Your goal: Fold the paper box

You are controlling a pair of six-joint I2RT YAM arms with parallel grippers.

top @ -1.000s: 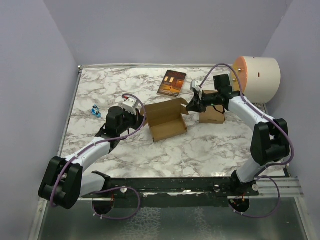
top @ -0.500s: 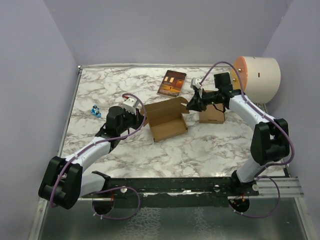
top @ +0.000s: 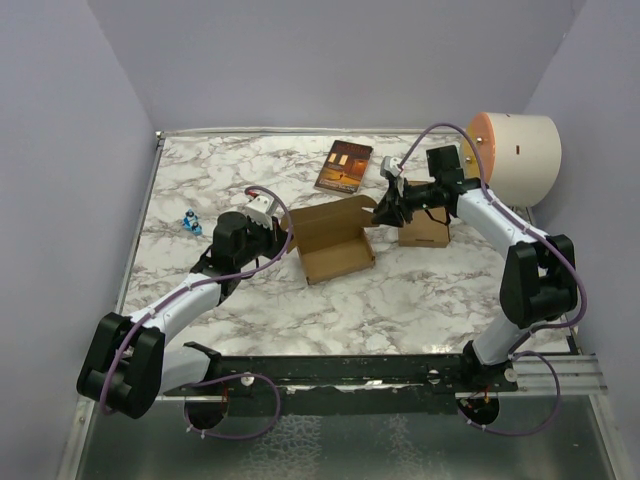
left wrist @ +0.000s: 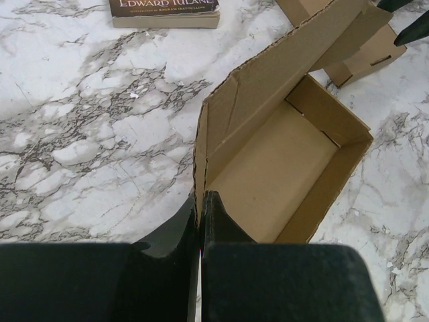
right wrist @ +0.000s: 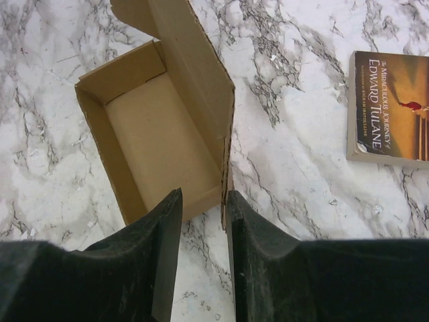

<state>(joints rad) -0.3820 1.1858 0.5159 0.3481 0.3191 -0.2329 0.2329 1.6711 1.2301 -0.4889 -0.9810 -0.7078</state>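
Currently the paper box (top: 335, 240) sits near the middle of the marble table (top: 420, 300), between the two arms. It is an open tray with its lid panel standing up along the far side.

The left gripper (left wrist: 200, 209) is closed flat on the thin cardboard edge at the box's left end. We judge this from the wrist view, where that edge runs straight into the seam between the fingers. The right gripper (right wrist: 203, 221) has its jaws apart, straddling the edge of the lid's end flap without pinching it.

Handling notes:
- We judge the box light and easily slid, so one arm should anchor it while the other folds.
- The panels look stiff across their faces, yet should hinge readily at the scored creases.
- Pressing mid-panel could buckle or dent them.
- Best hold: a panel edge close to a crease, or a flap's free edge.
- The serrated cut lines may tear if we tug.
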